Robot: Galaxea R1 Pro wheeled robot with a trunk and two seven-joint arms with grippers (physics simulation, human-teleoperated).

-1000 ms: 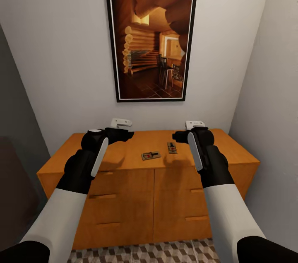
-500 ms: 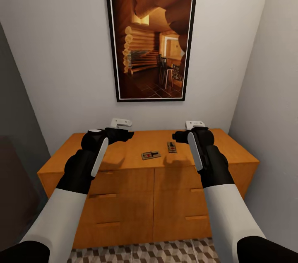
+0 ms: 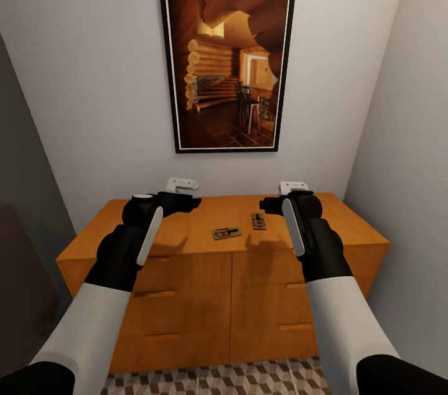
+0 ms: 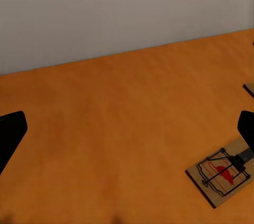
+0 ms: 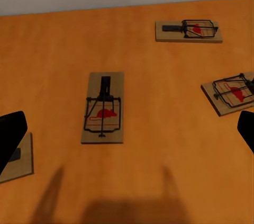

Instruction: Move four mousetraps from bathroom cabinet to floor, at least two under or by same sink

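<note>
Four traps (image 5: 103, 108) lie flat on cabinet (image 3: 186, 236) top, two showing in head view at 12 o'clock between both grippers, left (image 3: 186, 201) and right (image 3: 269, 203), hovering above with fingers spread, nothing held.

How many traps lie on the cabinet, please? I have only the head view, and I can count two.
Observer: The right wrist view shows four traps on the cabinet: one in the middle, two further off, and one cut off at the picture's edge.
Operator: Thank you. Is the right gripper open?
Observer: Yes. The right gripper has its fingers wide apart, with nothing between them.
Operator: And the left one?
Observer: The left gripper is open too and holds nothing. In its wrist view a trap lies close to one finger.
</note>
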